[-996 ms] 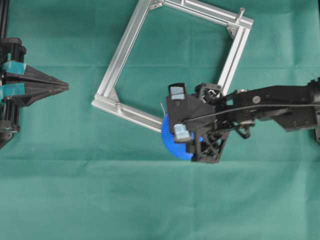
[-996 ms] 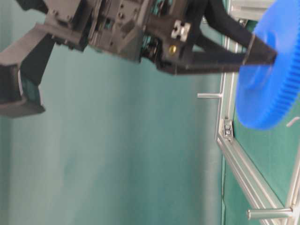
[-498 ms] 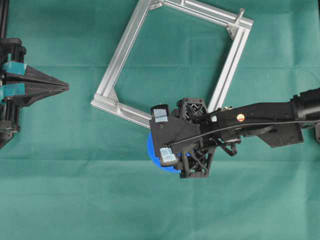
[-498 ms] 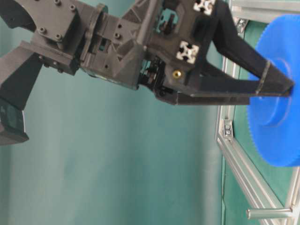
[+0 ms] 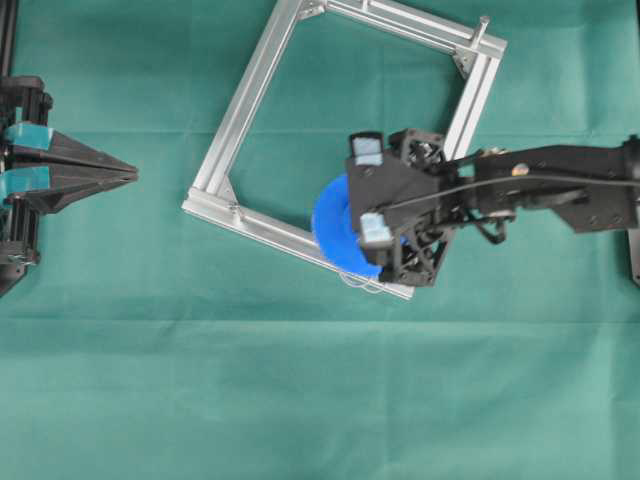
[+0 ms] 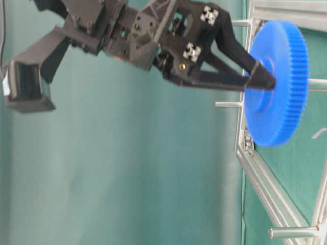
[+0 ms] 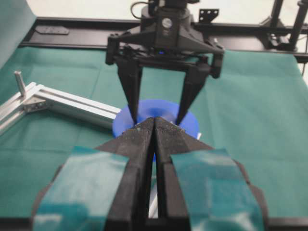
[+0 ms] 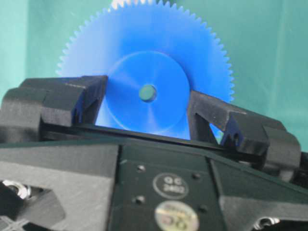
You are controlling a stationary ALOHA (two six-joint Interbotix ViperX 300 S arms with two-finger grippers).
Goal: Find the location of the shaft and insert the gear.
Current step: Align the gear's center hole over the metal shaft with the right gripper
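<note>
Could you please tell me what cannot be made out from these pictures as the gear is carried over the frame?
- The shaft: overhead, the bright blue plastic toothed gear and the right gripper cover that stretch of the square aluminium frame.
- How far the gear's centre hole is from the shaft: only green cloth shows through it in the right wrist view.
- Left wrist view: the shut left gripper hides the gear's near half.
- Table-level view: the frame is cut off by the right edge.
</note>
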